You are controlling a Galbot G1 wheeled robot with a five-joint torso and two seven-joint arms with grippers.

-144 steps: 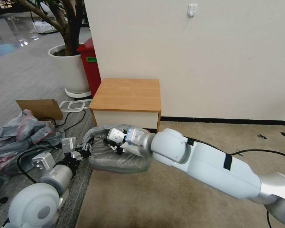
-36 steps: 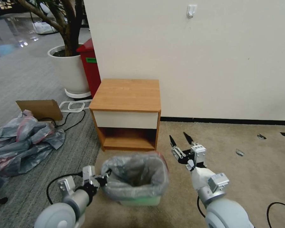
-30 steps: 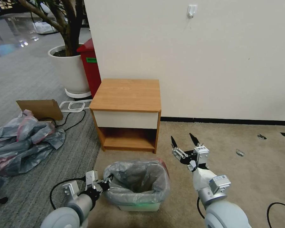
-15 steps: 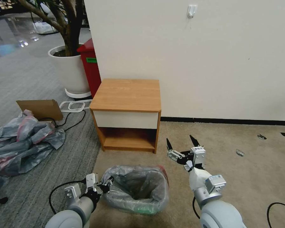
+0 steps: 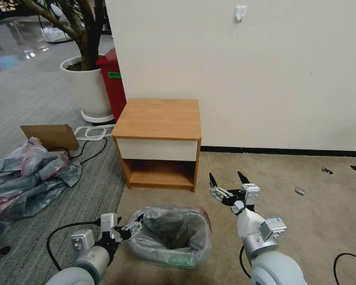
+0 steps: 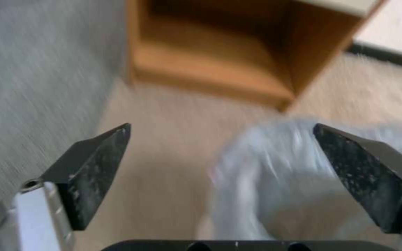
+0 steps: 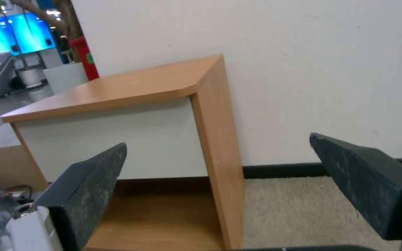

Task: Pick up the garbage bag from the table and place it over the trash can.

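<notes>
The garbage bag (image 5: 170, 233), grey and wrinkly with a pink-red rim, is spread open-mouthed over the trash can (image 5: 174, 263), which stands on the carpet with a pale strip of its base showing. My left gripper (image 5: 131, 226) is open right beside the bag's left edge. In the left wrist view this gripper (image 6: 222, 139) holds nothing, and the blurred bag (image 6: 294, 181) lies just beyond one finger. My right gripper (image 5: 227, 184) hovers open, above and right of the bag, with nothing in it, facing the table (image 5: 158, 118). The right wrist view shows the gripper (image 7: 218, 140) wide open before the table (image 7: 131, 83).
A heap of grey and pink sheeting (image 5: 27, 178), a cardboard piece (image 5: 49, 135) and cables lie on the floor to the left. A red bin (image 5: 112, 83) and a white planter (image 5: 85, 89) stand behind the table. A wall (image 5: 245, 71) runs along the back.
Both grippers earlier held the bag in front of the table. The bag-covered trash can has sunk lower. My left gripper has opened and eased back from the rim. The right has opened too and moved well away to the right.
</notes>
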